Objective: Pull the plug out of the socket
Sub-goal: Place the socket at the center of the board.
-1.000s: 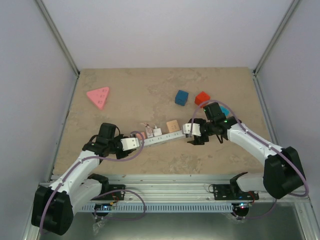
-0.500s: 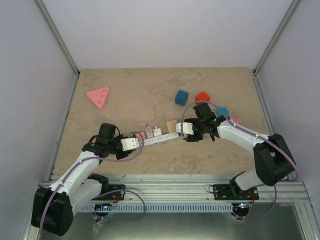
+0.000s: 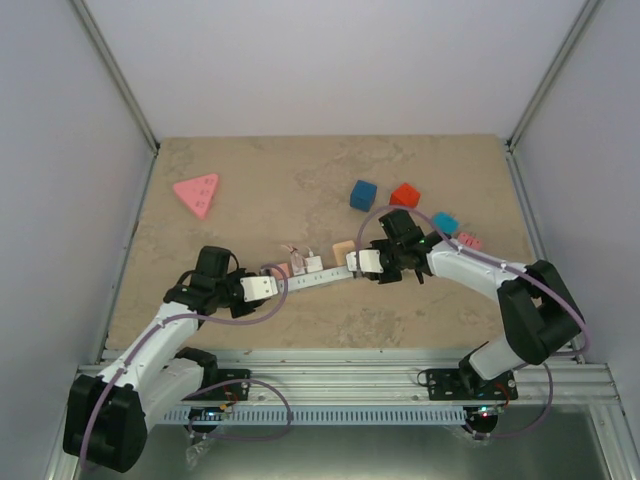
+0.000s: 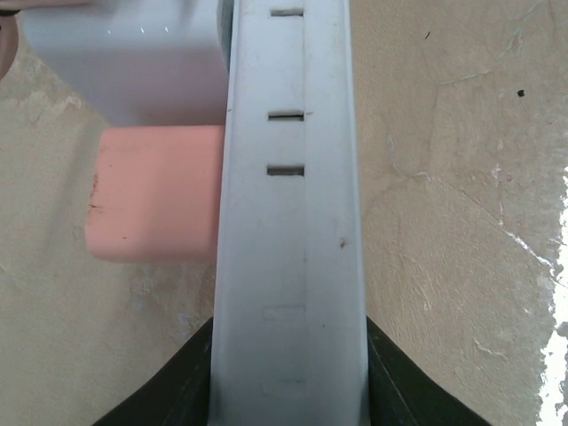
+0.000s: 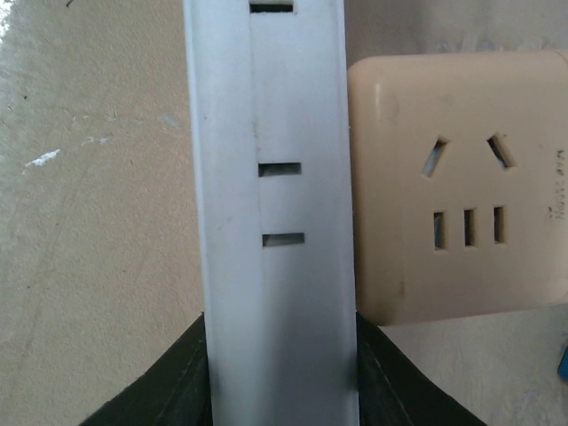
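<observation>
Beige table [image 3: 250, 180] bears the socket [image 3: 325, 277], left end effector [image 3: 272, 285] and right end effector [image 3: 352, 265] clamped on its ends, blue cube [image 3: 363, 194] behind.

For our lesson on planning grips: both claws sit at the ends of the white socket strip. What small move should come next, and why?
Probably firm up the right claw on the socket strip before pulling anything. Its jaws flank the strip's end, the left claw clamps the other end, and the beige outlet block sits against the strip's side.
</observation>
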`<move>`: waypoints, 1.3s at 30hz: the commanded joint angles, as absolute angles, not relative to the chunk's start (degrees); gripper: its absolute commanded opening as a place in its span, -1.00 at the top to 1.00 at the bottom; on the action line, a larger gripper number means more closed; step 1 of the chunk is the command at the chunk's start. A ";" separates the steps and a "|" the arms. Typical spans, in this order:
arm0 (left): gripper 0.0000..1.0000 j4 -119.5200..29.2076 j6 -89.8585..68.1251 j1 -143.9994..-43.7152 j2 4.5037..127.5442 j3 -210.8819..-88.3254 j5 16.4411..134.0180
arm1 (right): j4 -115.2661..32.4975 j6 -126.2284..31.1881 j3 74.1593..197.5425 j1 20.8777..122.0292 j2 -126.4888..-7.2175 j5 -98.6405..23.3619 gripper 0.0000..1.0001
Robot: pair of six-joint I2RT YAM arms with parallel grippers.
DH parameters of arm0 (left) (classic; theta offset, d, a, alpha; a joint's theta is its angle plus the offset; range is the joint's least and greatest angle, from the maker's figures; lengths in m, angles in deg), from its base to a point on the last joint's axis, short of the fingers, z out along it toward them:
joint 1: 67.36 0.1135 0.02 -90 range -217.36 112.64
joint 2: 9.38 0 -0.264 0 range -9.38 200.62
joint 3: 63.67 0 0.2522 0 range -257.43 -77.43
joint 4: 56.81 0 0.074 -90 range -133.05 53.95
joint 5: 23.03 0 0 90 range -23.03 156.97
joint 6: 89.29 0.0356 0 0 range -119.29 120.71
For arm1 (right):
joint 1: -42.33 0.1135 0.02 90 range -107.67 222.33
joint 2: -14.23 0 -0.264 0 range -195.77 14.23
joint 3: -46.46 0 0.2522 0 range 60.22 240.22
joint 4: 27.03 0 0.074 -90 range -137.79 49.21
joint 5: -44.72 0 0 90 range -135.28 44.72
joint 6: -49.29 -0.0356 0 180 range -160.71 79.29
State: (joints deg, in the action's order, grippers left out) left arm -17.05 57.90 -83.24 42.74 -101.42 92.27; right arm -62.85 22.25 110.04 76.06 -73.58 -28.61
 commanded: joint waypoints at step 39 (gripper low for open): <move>-0.99 -23.34 54.48 -83.03 40.20 -100.84 94.49 | -45.27 20.83 100.04 77.76 -69.70 -36.58 0.99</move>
State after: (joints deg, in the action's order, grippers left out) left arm -23.79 54.03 -83.11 41.47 -100.72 92.25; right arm -50.94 21.79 102.67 77.81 -70.46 -32.55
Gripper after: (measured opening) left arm 0.996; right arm 0.323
